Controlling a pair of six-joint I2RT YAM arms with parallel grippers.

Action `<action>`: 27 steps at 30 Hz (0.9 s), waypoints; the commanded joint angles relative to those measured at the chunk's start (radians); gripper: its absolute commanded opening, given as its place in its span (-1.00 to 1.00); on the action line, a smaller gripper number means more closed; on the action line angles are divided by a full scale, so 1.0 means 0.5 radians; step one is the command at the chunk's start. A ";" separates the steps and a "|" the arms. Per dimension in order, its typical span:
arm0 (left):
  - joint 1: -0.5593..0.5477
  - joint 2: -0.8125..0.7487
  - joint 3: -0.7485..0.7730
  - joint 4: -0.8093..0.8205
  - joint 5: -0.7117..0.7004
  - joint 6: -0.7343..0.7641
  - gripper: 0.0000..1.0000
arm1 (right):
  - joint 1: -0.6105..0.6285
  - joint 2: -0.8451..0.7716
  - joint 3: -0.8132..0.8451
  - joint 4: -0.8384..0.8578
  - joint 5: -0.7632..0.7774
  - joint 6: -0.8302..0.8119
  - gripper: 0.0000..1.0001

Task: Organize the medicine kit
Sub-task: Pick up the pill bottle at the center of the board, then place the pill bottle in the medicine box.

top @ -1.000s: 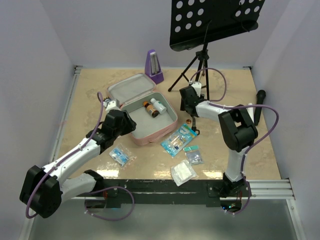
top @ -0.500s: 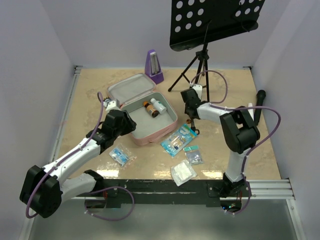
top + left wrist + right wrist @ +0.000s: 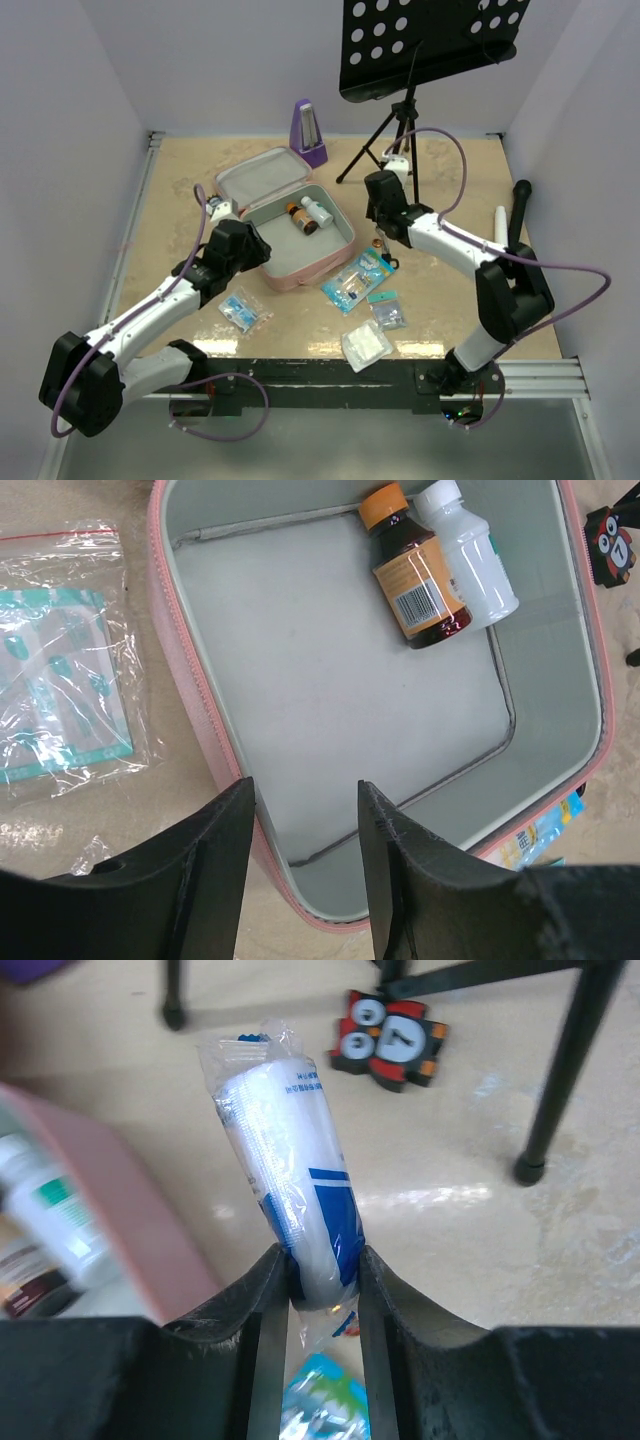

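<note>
The pink medicine kit [image 3: 322, 258] lies open mid-table, lid [image 3: 252, 174] folded back. A brown bottle [image 3: 412, 575] and a white bottle [image 3: 468, 545] lie in its grey-lined tray [image 3: 330, 690]. My left gripper [image 3: 305, 800] is open over the kit's near-left corner, the pink wall running under the gap, nothing held. My right gripper [image 3: 322, 1280] is shut on the lower end of a white roll with blue print in clear wrap [image 3: 295, 1150], just right of the kit's pink wall [image 3: 110, 1210]. In the top view the right gripper [image 3: 380, 222] hovers beside the kit's right edge.
A clear bag of teal strips [image 3: 65, 680] lies left of the kit. A blue packet [image 3: 355, 280], a small packet [image 3: 387, 312] and white gauze [image 3: 365, 345] lie in front. A purple metronome [image 3: 308, 132], the music stand's legs [image 3: 385, 135], an owl-shaped piece [image 3: 390, 1040] and a black microphone [image 3: 520, 210] stand behind and right.
My right gripper has closed on the wrapped roll and its elbow has swung out to the right. The left arm and the kit have not moved.
</note>
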 commanded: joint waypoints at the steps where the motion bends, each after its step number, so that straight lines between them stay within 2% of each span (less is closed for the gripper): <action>1: 0.012 -0.066 0.035 -0.034 -0.095 -0.024 -0.02 | 0.262 -0.188 0.012 -0.107 0.028 -0.018 -0.44; 7: 0.015 -0.171 0.072 -0.074 -0.178 -0.043 -0.02 | 0.609 -0.250 0.067 -0.175 0.023 0.028 -0.45; 11: 0.012 -0.247 0.057 -0.092 -0.217 -0.073 -0.03 | 0.790 -0.124 0.168 -0.197 -0.008 0.059 -0.45; 27: 0.012 -0.346 0.005 -0.178 -0.282 -0.089 -0.03 | 0.836 0.544 0.705 -0.154 -0.284 0.074 -0.42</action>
